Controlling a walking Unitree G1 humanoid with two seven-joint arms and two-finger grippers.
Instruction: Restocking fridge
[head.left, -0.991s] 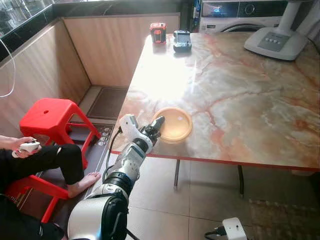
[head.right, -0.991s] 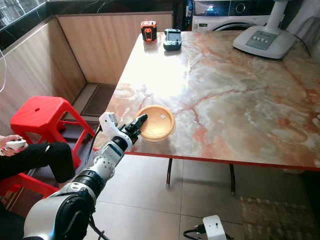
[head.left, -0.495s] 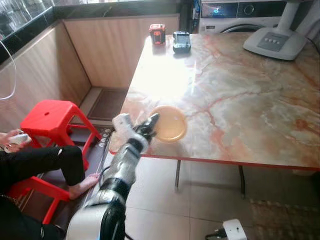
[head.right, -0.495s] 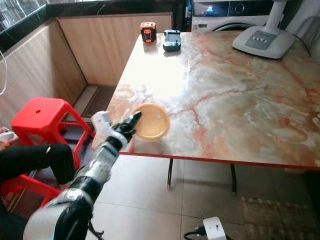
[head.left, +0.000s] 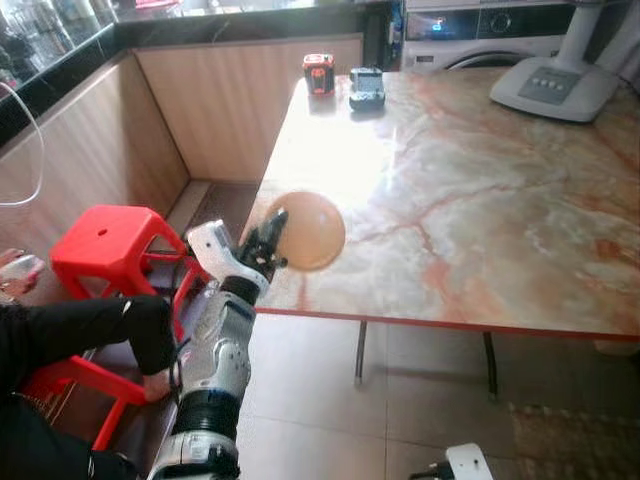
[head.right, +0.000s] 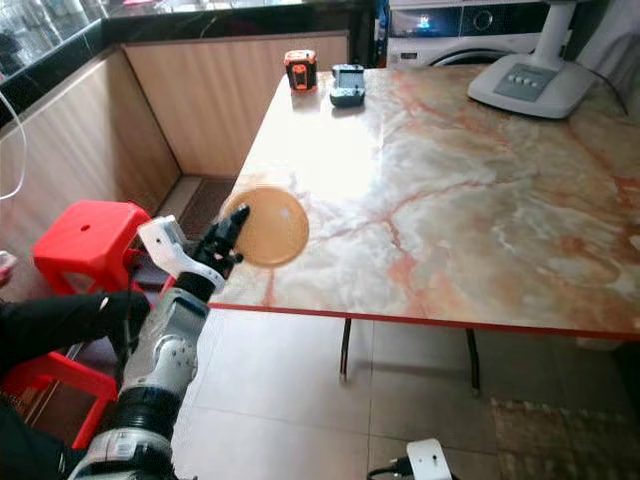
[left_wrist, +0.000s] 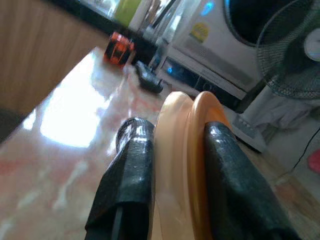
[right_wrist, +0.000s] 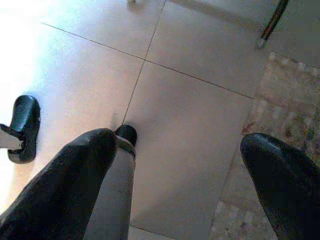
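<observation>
The left gripper (head.left: 268, 238) pinches an orange plate (head.left: 306, 231) by its rim, tilted on edge, apparently just clear of the marble table (head.left: 480, 190) at its nine o'clock corner. The right gripper (right_wrist: 180, 165) hangs spread above floor tiles.

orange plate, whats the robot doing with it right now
The left gripper is shut on the rim of the orange plate, holding it tilted on edge above the near left corner of the marble table, off the surface. The right gripper hangs open over the tiled floor. A person sits by a red stool on the robot's left.
</observation>
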